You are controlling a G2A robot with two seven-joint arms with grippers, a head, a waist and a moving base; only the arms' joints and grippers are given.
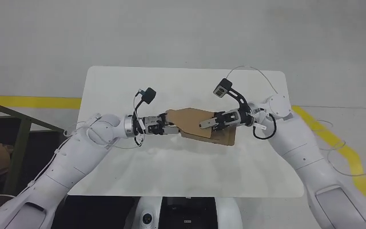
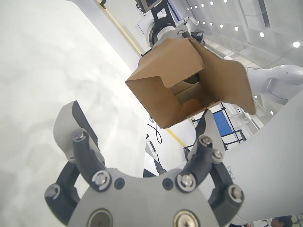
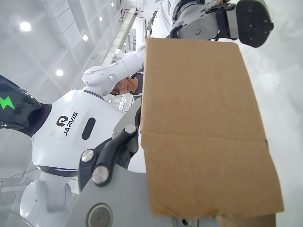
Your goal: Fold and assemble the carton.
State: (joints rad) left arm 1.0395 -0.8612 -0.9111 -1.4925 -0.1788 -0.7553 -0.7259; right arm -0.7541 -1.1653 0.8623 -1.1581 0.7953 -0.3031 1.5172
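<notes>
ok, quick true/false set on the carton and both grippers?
1. The carton lies flat on the table. False: it is opened into a box shape and held up off the table.
2. The left gripper is open. True.
3. The carton end facing the left gripper is closed. False: that end is open, its flaps are unfolded and the inside shows.
4. The right gripper grips the carton. True.
</notes>
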